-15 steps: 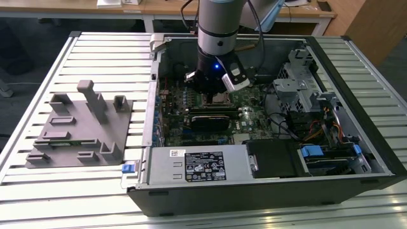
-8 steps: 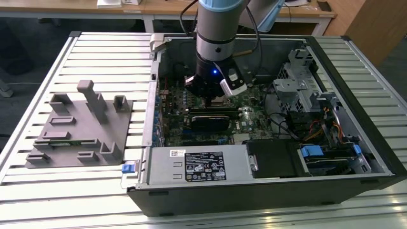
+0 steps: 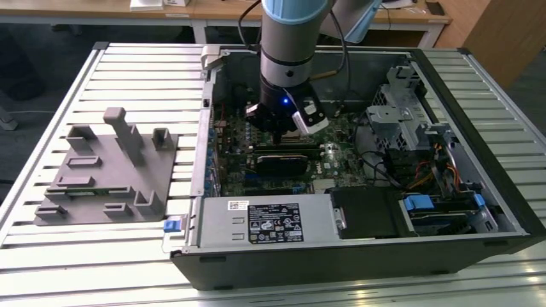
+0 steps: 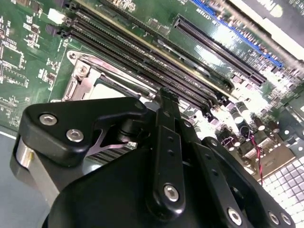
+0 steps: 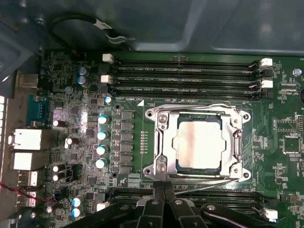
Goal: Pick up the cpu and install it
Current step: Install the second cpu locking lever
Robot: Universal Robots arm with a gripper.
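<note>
The cpu (image 5: 198,143) already sits flat in the socket (image 5: 198,142), centre-right of the first wrist view, metal frame around it. The gripper (image 5: 164,190) hangs just over the socket's edge, fingers pressed together, holding nothing, so it looks dropped in.

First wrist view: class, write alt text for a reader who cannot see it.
A silvery square cpu sits inside the metal-framed socket on a green motherboard, seen from above. Long black memory slots run beside the socket, and the black gripper is at the picture's edge, close to the socket frame.
</note>
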